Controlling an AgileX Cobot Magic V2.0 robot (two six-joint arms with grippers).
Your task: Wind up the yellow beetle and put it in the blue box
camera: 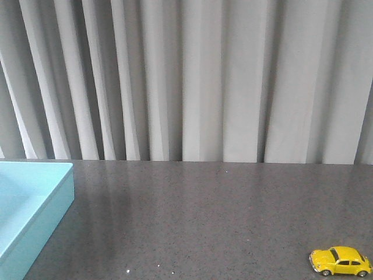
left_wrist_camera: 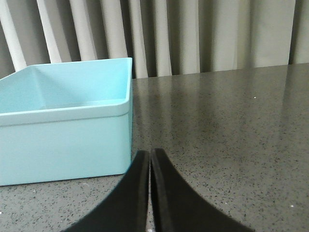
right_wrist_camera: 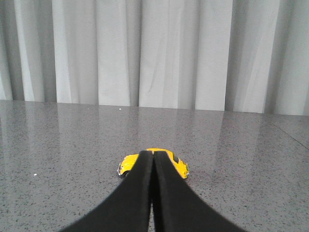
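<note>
A dark grey speckled table point(camera: 204, 216) runs the full width of the front view, slightly glossy, with pale pleated curtains point(camera: 192, 76) hanging straight behind its far edge. At the far left sits the box point(camera: 26, 204), light blue and shallow, its corner cut off by the frame; nothing shows inside the part that is visible. The left gripper point(left_wrist_camera: 150, 155) hangs low over the table just beside the box's near corner, its two black fingers pressed together with nothing between them. The middle of the table is bare speckled surface. At the far right, near the front edge, the beetle point(camera: 341, 261) stands on its wheels, well apart from the box, its long axis lying across the table and its nose pointing left. The right gripper point(right_wrist_camera: 153, 155) sits low just short of the beetle, fingers likewise closed together and holding nothing.
</note>
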